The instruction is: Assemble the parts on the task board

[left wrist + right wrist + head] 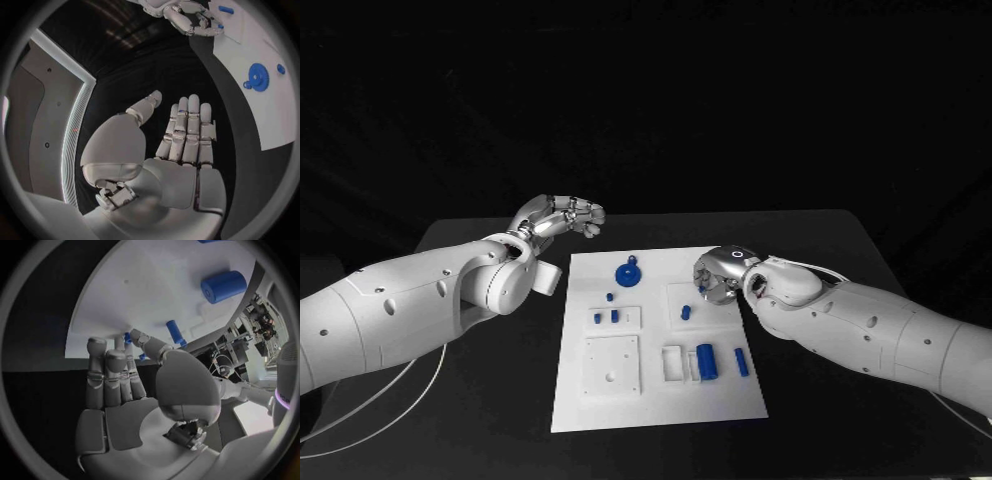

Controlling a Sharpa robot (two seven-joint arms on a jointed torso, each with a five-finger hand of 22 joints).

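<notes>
The white task board [661,385] lies in the middle of the table. On it are a blue gear [629,272], small blue pegs [606,316], a short blue piece [687,312], a blue cylinder [707,360] and a blue bar [741,362]. My left hand [567,215] is raised over the table's back left, off the board. Its fingers are loosely curled, and it holds nothing. My right hand [726,272] is down at the board's far right part. Its fingers [106,375] are curled around a small blue peg. The thumb partly hides a blue peg [175,331] area on the board.
White recessed blocks [612,363] and a small white holder [674,362] sit on the board's near half. Bare black table [819,240] surrounds the board.
</notes>
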